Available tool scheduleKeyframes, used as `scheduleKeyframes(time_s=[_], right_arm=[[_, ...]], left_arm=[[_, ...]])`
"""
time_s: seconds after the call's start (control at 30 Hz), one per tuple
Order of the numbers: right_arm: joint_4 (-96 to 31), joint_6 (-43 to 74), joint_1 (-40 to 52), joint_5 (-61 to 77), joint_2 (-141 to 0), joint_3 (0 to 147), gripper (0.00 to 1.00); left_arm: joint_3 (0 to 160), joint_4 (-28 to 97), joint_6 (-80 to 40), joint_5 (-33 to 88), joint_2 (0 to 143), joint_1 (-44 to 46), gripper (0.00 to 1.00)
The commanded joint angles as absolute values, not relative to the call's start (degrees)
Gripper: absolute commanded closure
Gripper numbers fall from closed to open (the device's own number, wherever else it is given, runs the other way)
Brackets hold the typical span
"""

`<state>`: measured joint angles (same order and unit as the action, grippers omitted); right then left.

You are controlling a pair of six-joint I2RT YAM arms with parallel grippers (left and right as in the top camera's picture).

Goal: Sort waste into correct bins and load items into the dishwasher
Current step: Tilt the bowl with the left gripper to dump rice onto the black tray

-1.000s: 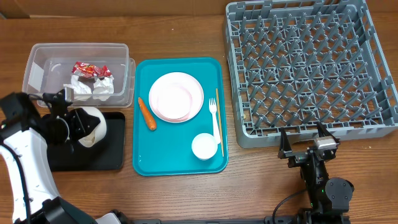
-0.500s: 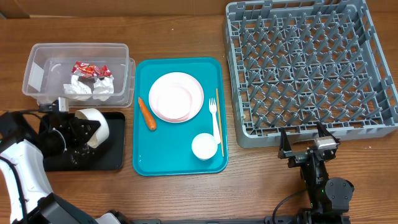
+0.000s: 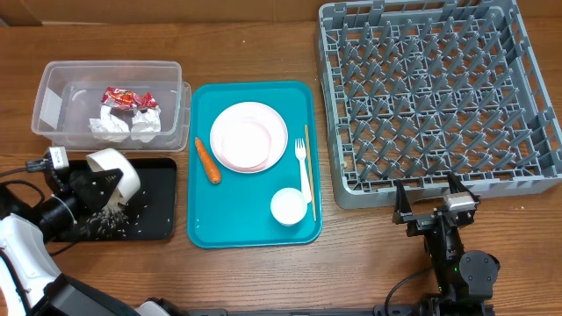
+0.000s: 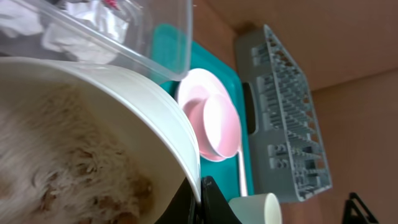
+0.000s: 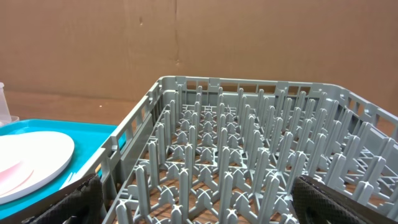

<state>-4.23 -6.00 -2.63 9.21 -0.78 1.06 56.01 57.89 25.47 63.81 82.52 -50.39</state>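
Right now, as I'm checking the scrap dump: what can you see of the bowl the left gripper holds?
The small white bowl, glossy, is tipped on its side above the black tray, its rim pinched by the shut left gripper. Beige rice scraps cling inside; more lie scattered on the tray beneath.

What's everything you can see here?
Tub: one, clear, back left.
Napkins: some, white, in tub.
Wrapper: one, red, in tub.
Black tray: one, front left.
Scraps: many, pale, on black tray.
Bowl: one, white, tilted over black tray.
Teal tray: one, middle.
Plate: one, pink, teal tray.
Carrot: one, orange, teal tray.
Fork: one, white, teal tray.
Stick: one, wooden, beside fork.
Cup: one, white, teal tray.
Rack: one, grey, right.
Left gripper: shut on bowl.
Right gripper: open, before rack.
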Motion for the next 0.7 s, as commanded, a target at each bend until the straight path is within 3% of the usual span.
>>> scheduleKeyframes(time_s=[0.0,0.4,0.67], right_arm=[[-3.97,-5.58,-2.96,9.52,-0.16,0.45,0.0],[-3.95,-5.58,-2.96,9.52,-0.16,0.45,0.0],[-3.97,-5.58,-2.96,9.52,-0.16,0.45,0.0]], left_arm=[[55.22,59.4,31.77,70.15,82.0,-50.61,0.96],[55.22,59.35,32.8,69.63,82.0,-50.59,0.96],[55.22,61.25,32.86,75.64,82.0,-49.47,0.96]])
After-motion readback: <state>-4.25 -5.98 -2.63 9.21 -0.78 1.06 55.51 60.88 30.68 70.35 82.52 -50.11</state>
